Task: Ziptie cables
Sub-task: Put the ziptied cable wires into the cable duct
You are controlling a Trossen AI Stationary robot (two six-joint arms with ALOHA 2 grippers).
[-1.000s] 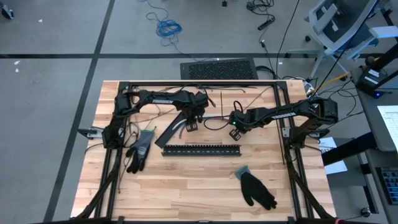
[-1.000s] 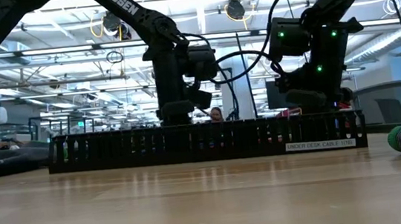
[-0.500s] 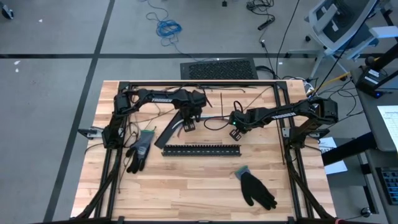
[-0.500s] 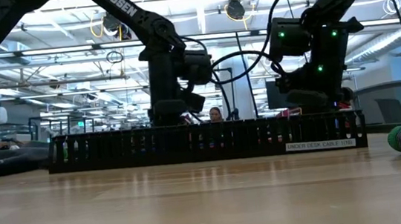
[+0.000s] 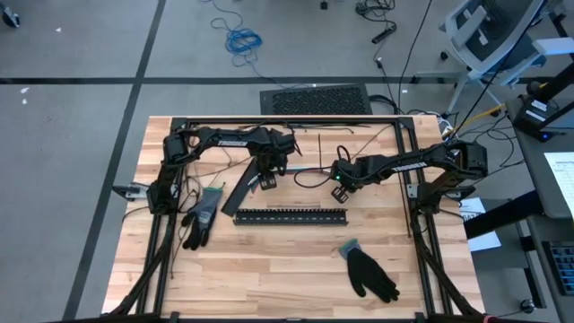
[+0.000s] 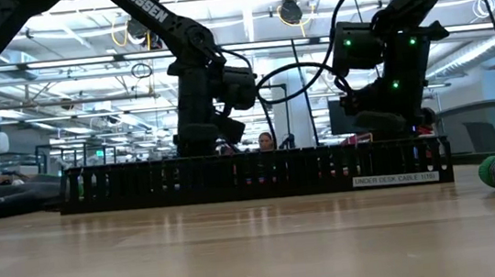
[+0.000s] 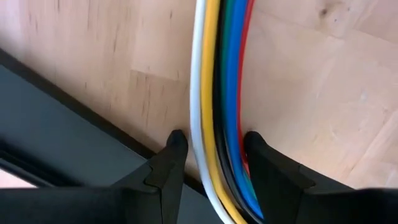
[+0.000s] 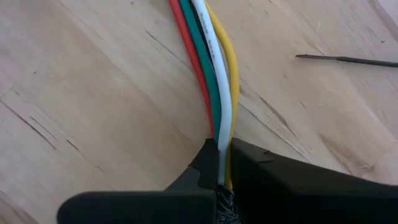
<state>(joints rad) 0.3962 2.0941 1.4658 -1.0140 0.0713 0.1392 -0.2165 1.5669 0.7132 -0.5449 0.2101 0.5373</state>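
The cables, a flat bundle of white, yellow, green, blue, red and black wires, lie on the wooden table between my two grippers. My left gripper points down over them, its fingers either side of the bundle. My right gripper is shut on the bundle's right end. In the low view the black slotted strip hides both sets of fingertips and the cables. My left gripper has the bundle between its two fingers, the white wire beside one fingertip and the red wire against the other. The fingers come from above, pointing down, and lie across the cables. The wires sit side by side on the table. My right gripper pinches the cables' end between its two shut fingers, steeply from above. The wires run along the fingers and out ahead of them. They fan slightly and rest on the wood.
The black slotted strip lies nearer the table's front, a flat black bar slants beside my left gripper. Gloves lie at the left and near right. A thin black strand lies on the wood.
My left gripper has tipped a little and edged along the cables toward the table's left, away from my right gripper. The cables stay flat on the table.
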